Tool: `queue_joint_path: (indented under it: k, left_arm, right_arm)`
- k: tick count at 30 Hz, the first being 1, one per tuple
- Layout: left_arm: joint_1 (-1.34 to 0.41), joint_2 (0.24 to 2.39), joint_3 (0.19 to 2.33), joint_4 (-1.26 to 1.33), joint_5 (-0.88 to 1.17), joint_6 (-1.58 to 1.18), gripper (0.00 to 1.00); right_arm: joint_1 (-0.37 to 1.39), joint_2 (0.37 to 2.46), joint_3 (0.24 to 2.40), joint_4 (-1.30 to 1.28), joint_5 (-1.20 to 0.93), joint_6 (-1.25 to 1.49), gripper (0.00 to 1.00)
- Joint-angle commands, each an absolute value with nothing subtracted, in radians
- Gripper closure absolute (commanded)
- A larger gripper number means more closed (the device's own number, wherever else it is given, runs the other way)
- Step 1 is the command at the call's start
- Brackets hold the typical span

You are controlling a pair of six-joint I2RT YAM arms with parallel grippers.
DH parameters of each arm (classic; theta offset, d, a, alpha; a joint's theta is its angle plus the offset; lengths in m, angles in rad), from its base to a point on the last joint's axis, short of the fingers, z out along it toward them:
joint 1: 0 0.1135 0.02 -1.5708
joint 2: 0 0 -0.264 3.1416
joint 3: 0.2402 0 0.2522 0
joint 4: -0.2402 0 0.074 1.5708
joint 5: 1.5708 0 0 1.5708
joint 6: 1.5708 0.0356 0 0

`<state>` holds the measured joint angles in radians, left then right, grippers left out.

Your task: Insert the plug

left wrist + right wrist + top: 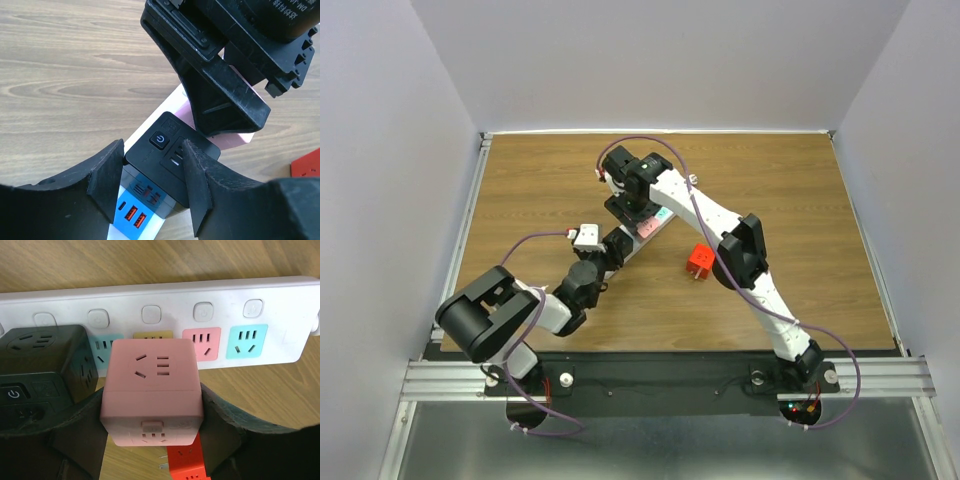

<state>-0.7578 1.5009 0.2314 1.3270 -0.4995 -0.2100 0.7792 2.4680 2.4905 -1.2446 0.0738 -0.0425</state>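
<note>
The plug is a pink cube (152,385), and my right gripper (152,399) is shut on its two sides. It sits over the yellow socket of the white power strip (175,297); its prongs are hidden, so I cannot tell how deep it is. A black cube (155,160) with a power button stands on the strip (147,220) beside it. My left gripper (152,150) straddles this black cube, with both pads against it. From above, the right gripper (638,210) and left gripper (617,246) meet over the strip (632,248) at mid-table.
A red cube (699,262) with bare prongs lies on the wood just right of the strip, and shows below the pink one (187,462). The strip has pink and teal sockets uncovered to the right. Grey walls enclose the table.
</note>
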Motion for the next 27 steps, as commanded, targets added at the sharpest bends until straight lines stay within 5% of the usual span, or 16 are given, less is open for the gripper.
queue_joint_path:
  k: [1,11,27]
  left_arm:
    - [-0.772,1.557,0.238,1.292,-0.374,-0.21,0.5]
    - [-0.742,1.595,0.226,1.304,-0.359,-0.213,0.53]
    - [-0.712,1.56,0.196,1.328,-0.295,-0.215,0.54]
  right_arm:
    - [0.772,2.537,2.5,-1.034,0.081,-0.041,0.98]
    - [0.73,2.519,2.364,-0.93,0.078,-0.014,1.0]
    - [0.733,2.246,1.818,-0.712,0.21,0.133,1.0]
